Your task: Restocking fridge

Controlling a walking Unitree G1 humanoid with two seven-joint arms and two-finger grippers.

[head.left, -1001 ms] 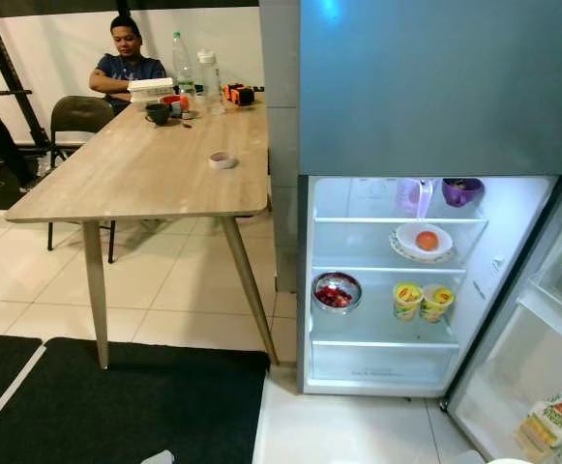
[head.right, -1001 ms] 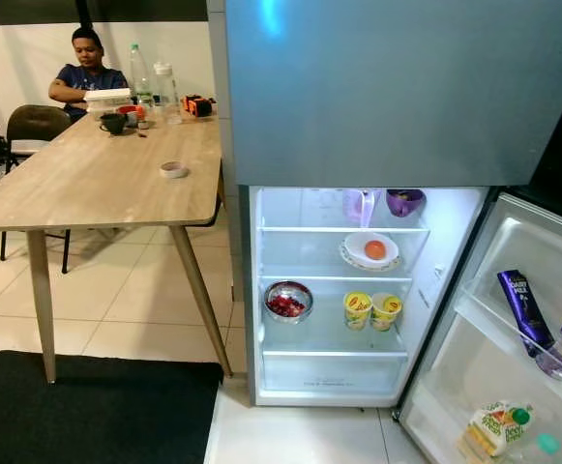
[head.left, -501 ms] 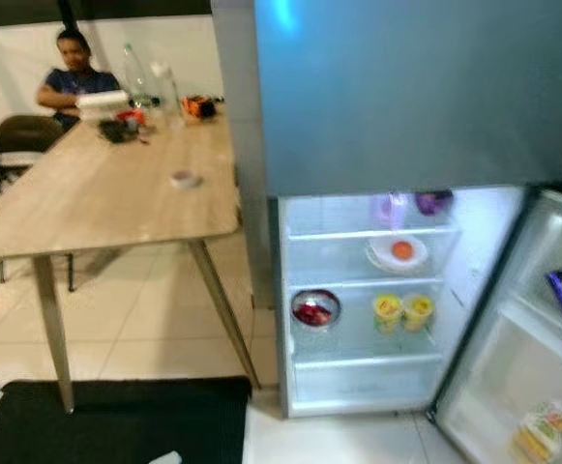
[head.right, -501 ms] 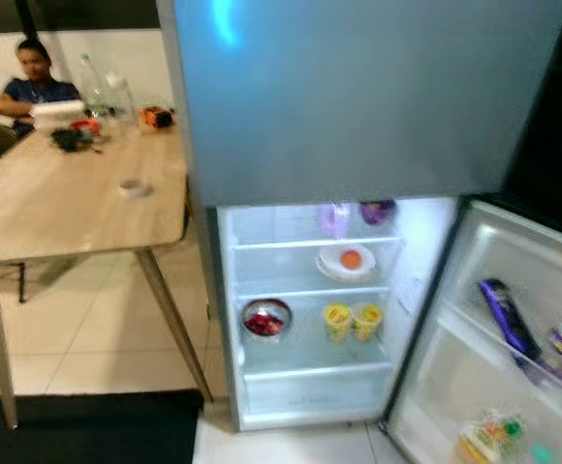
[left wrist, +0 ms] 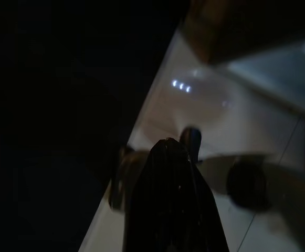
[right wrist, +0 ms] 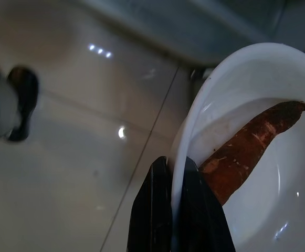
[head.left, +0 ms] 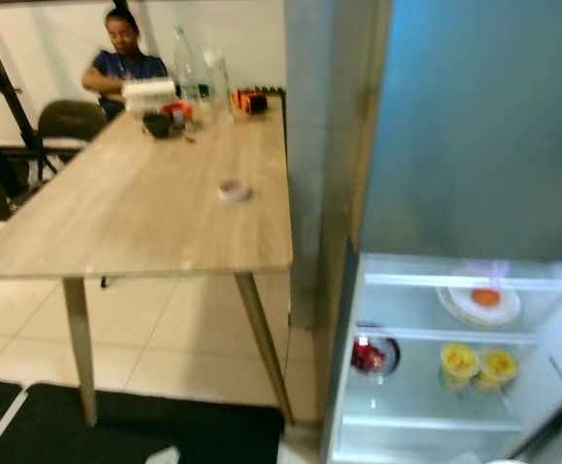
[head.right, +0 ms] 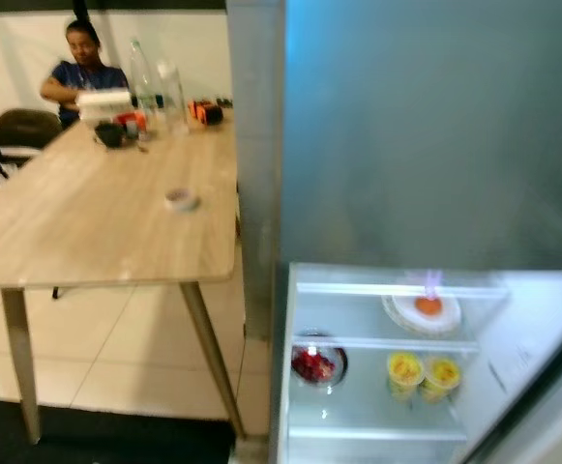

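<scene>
The right gripper [right wrist: 176, 173] pinched the rim of a white bowl [right wrist: 257, 157] holding a reddish-brown root. The left gripper [left wrist: 169, 157] hung idle, jaws apparently pressed together. Judged next: carry it to a free shelf in the open fridge [head.right: 397, 367].

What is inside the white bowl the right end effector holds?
The bowl, pinched at its rim by the right end effector, holds one reddish-brown, tapered piece of food. Its lower end is hidden behind the rim and the fingers.

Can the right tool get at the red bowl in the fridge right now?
Probably not: the right tool is shut on the white bowl's rim, so it isn't free for the red bowl.
</scene>
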